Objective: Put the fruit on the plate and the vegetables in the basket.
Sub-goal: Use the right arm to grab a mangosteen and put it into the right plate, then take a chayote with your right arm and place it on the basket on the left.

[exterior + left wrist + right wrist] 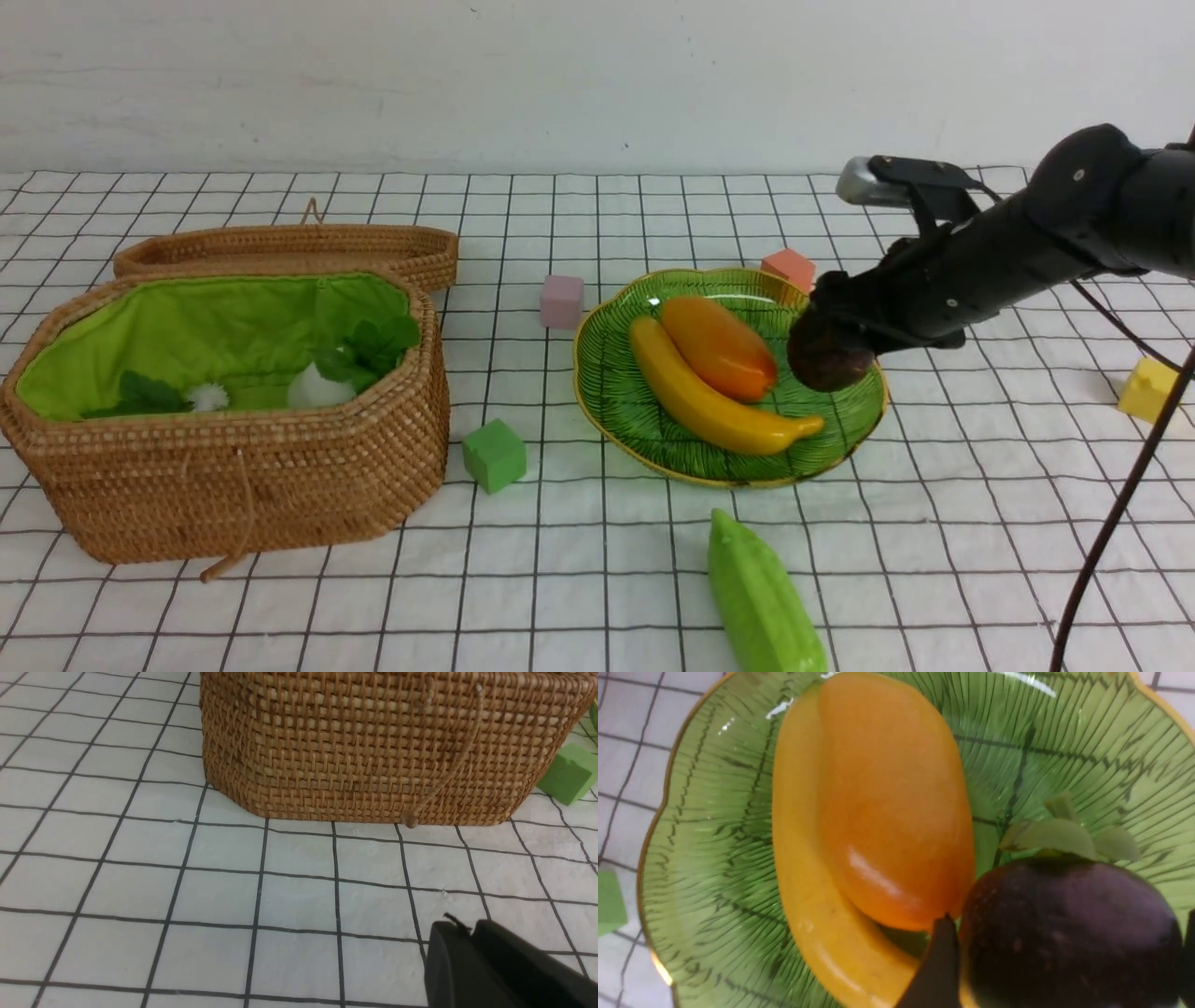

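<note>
right gripper (pixel 1066 933) spread wide, its fingers (pixel 941 970) on either side of the dark purple ball (pixel 826 359); whether they grip it is unclear. the ball is at the right rim of the green plate (pixel 611 373), close beside the mango (pixel 719 347) and banana (pixel 709 397) lying in it. white grid-lined cloth (pixel 934 523), plain white wall (pixel 560 75) behind.

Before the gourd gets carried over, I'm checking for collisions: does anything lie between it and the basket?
The green cube sits between the gourd and the basket, close to the basket's right end. Nothing else visible stands in the way.
</note>
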Motion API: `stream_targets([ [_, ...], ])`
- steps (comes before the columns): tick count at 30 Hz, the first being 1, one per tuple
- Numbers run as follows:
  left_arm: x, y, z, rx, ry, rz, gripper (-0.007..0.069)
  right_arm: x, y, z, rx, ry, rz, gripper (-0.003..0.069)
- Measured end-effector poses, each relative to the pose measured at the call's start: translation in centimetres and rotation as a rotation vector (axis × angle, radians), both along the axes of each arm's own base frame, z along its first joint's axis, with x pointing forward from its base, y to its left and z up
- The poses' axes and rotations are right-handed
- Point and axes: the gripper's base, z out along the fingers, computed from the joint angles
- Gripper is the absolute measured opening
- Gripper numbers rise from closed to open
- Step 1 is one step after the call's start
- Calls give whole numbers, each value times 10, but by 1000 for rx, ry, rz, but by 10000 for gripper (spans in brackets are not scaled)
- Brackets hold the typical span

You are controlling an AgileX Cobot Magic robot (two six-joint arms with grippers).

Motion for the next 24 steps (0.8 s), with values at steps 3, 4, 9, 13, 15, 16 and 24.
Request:
stream_targets([
  [3,0,0,0,0,0,0,52,-9,-2,20,14,-5,20,679],
  [4,0,0,0,0,0,0,52,-13,-3,29,18,-13,26,677],
  [9,0,0,0,0,0,0,53,-41,-2,70,51,5,85,630],
  [13,0,0,0,0,0,0,53,-74,26,80,96,151,145,592],
  [15,0,0,0,0,0,0,53,-95,50,65,60,249,214,587],
  [16,0,0,0,0,0,0,53,-96,50,63,56,256,211,586],
  [24,0,0,0,0,0,0,59,-138,97,-22,-194,398,271,577],
])
